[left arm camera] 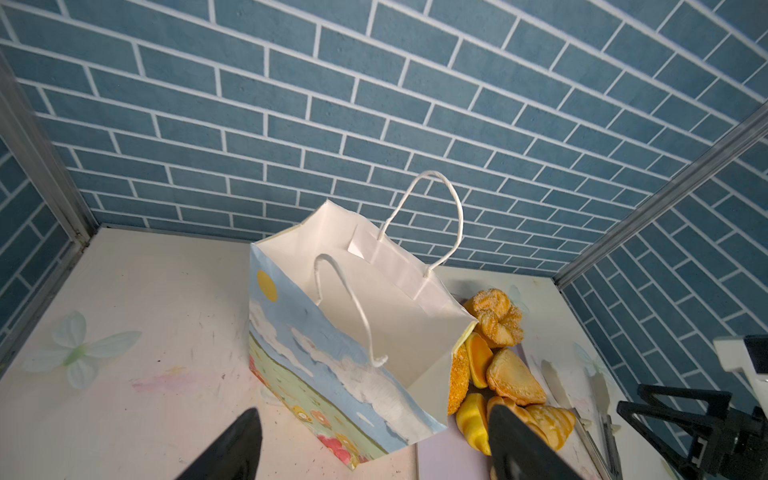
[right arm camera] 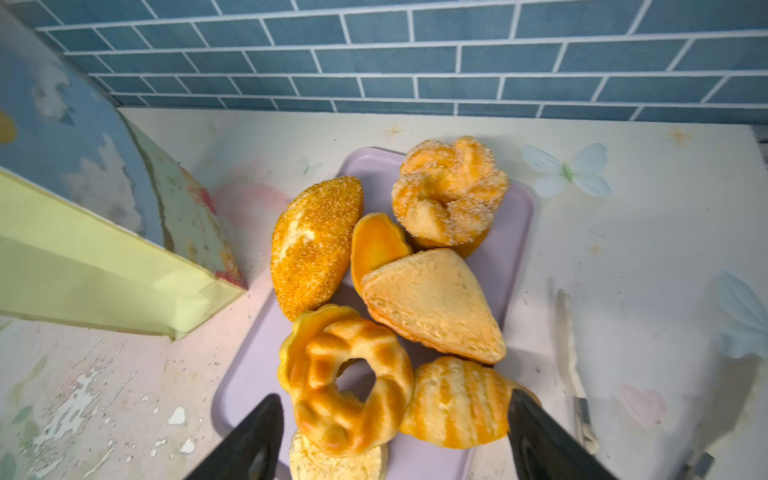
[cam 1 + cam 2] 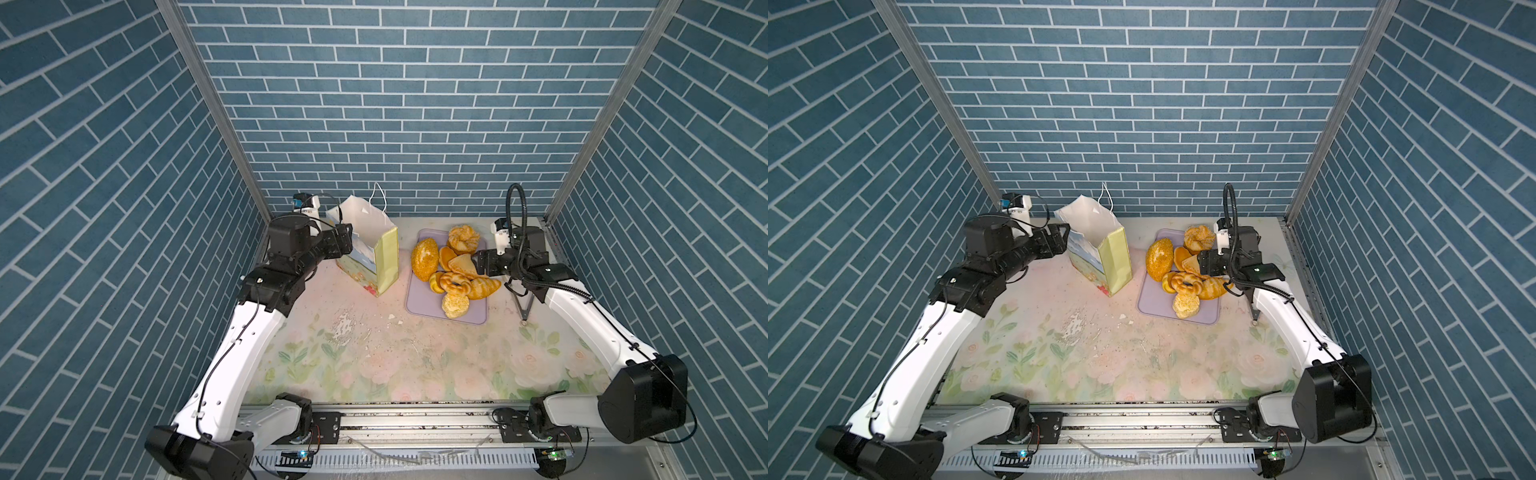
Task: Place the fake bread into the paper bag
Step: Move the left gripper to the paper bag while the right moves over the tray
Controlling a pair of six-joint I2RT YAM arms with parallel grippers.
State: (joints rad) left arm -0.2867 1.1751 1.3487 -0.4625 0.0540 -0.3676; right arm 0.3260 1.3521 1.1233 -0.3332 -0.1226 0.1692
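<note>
The paper bag (image 3: pixel 386 262) (image 3: pixel 1117 266) stands upright and open at the back left, white inside (image 1: pixel 395 303). My left gripper (image 3: pixel 345 245) (image 1: pixel 374 415) is open at its painted left face, its jaws spread wide with nothing held. The fake bread lies piled on a lavender tray (image 3: pixel 419 303) to the right of the bag: a seeded loaf (image 2: pixel 313 245), a sugared twist (image 2: pixel 451 191), a turnover (image 2: pixel 436 307), a twisted ring (image 2: pixel 353 386) and a croissant (image 2: pixel 457 403). My right gripper (image 3: pixel 482 264) (image 2: pixel 394 399) hangs open just above the ring and croissant, gripping nothing.
Metal tongs (image 3: pixel 521 303) (image 2: pixel 573 374) lie on the table right of the tray, under the right arm. The blue brick walls close in the back and both sides. The flowered tabletop (image 3: pixel 374 357) is worn and flaked in the middle.
</note>
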